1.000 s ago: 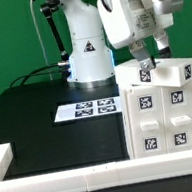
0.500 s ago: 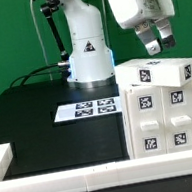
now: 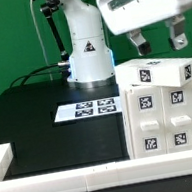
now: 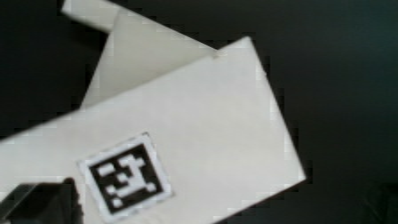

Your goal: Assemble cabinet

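Your gripper [image 3: 158,41] hangs in the air with its two fingers spread wide and nothing between them, directly over the cabinet [image 3: 163,108]. That cabinet stands upright on the black table [image 3: 35,104] at the exterior view's right, close to the low white rail [image 3: 67,176] along the front edge.

The relation that matters: from the gripper, the cabinet lies at six o'clock, straight down, with a clear gap between the fingertips and the cabinet's top face. A separate white box lying askew on the cabinet carries a square tag, and the wrist view shows that same tag and the white top plate below the camera, so you are roughly centred over the top. The cabinet's long axis runs vertically, its tagged front toward the exterior camera.

The marker board [image 3: 86,110] lies flat at about nine o'clock from the cabinet, well apart from it.

Any next contact, I judge, calls for a straight descent rather than a sideways reach.
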